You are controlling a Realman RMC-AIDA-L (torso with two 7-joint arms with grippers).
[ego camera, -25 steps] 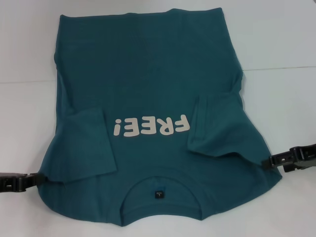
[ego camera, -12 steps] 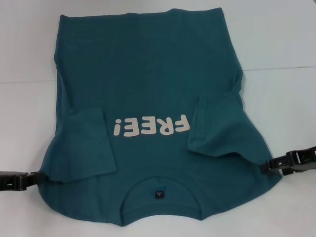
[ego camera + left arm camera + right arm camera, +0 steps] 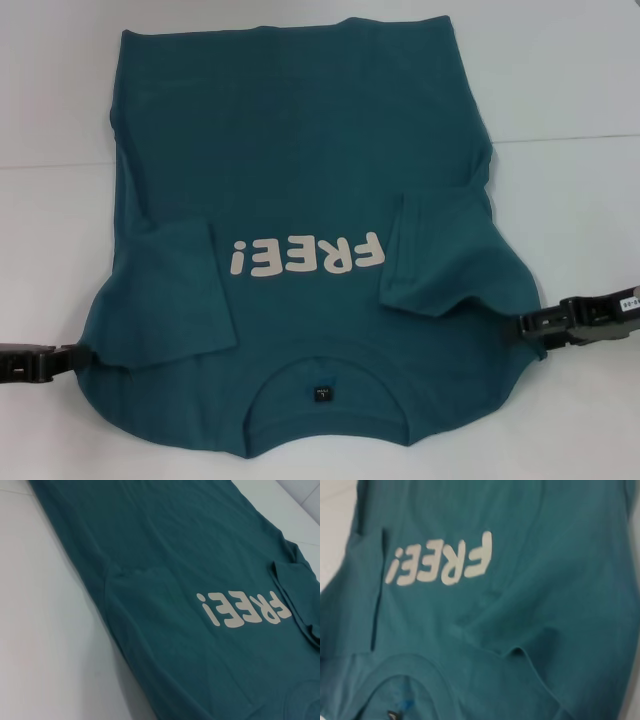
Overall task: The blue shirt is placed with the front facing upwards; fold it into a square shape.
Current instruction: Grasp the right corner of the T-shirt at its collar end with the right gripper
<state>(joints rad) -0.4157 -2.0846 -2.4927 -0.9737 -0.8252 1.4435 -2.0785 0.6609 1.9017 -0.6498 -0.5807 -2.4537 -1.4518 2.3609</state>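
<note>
Teal-blue shirt (image 3: 300,200) lies flat on a white table (image 3: 570,90), print up, both sleeves folded inward. Left gripper (image 3: 75,358) and right gripper (image 3: 524,324) meet its shoulder edges, apparently ready to fold; whether they clamp cloth, I cannot tell.

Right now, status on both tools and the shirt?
Left tool at shirt's left shoulder edge, right tool at right shoulder edge. Blue shirt flat, print up, both sleeves folded inward, body unfolded. Nothing in the way.
</note>
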